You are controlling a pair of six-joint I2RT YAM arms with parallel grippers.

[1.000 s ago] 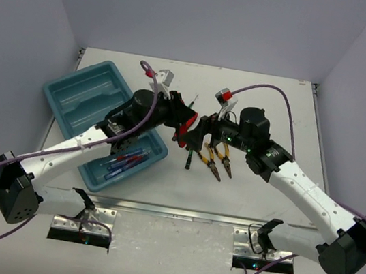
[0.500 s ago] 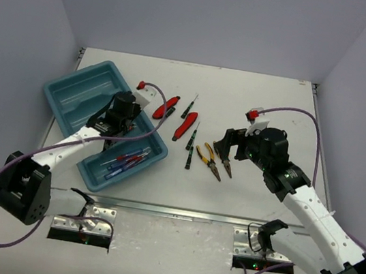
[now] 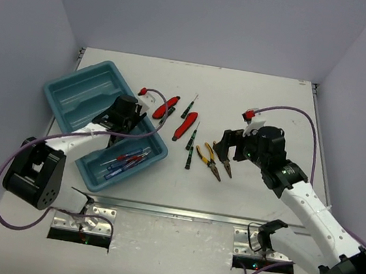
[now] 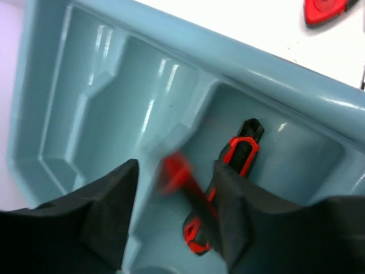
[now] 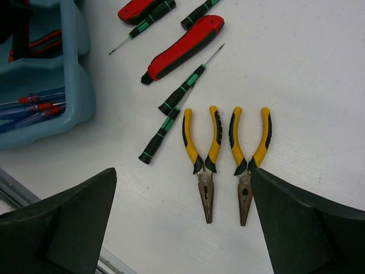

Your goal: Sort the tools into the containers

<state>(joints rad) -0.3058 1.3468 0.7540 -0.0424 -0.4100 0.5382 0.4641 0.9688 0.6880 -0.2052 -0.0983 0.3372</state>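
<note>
The tray [image 3: 72, 96] lies directly under the left pincer [image 4: 175, 182], whose fingers stand apart. A blurred red cutter [image 4: 174, 170] sits loose between them, apparently dropping beside another cutter [image 4: 242, 153] that lies in the compartment just past the fingertips. Blue screwdrivers [image 3: 124, 161] lie in a compartment behind that pincer, toward its arm's base.

The right pincer [image 5: 181, 174] hangs wide and empty over the table [image 3: 257, 100]. Two yellow pliers [image 5: 203, 154] lie just below it, with thin screwdrivers [image 5: 171, 123] and two more red cutters [image 5: 182, 48] farther ahead.

Roughly half the tools seem sorted. The pliers, the thin screwdrivers and those two cutters are left.
</note>
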